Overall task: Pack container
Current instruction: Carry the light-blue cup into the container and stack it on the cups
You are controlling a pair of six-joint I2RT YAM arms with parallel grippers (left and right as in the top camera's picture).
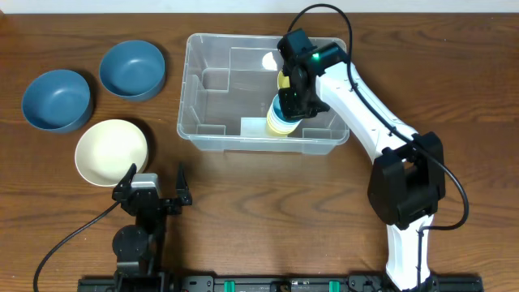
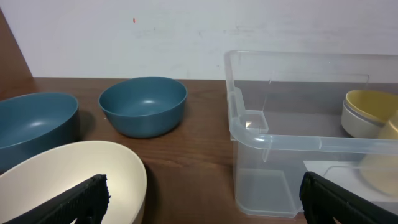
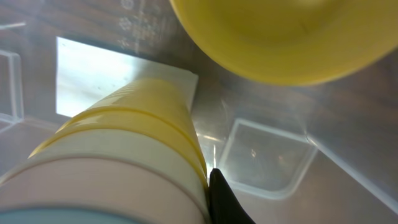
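Note:
The clear container (image 1: 191, 97) stands at the middle back of the table; it also shows in the left wrist view (image 2: 249, 134) and the right wrist view (image 3: 267, 162). My right gripper (image 1: 292, 99) reaches down inside it, shut on a nested stack of yellow, cream and blue cups (image 1: 281, 122). The right wrist view shows one black finger (image 3: 219, 193) pressed against the stack (image 3: 124, 155); the other finger is hidden. A yellow bowl (image 3: 280, 37) lies in the container beside the stack (image 2: 367, 112). My left gripper (image 1: 156, 185) is open and empty near the front edge (image 2: 202, 196).
Two blue bowls (image 1: 132, 69) (image 1: 57, 99) and a cream bowl (image 1: 112, 151) sit on the table left of the container. The cream bowl (image 2: 68, 174) is just ahead of my left gripper's left finger. The blue bowls (image 2: 143, 106) (image 2: 34, 124) lie beyond it.

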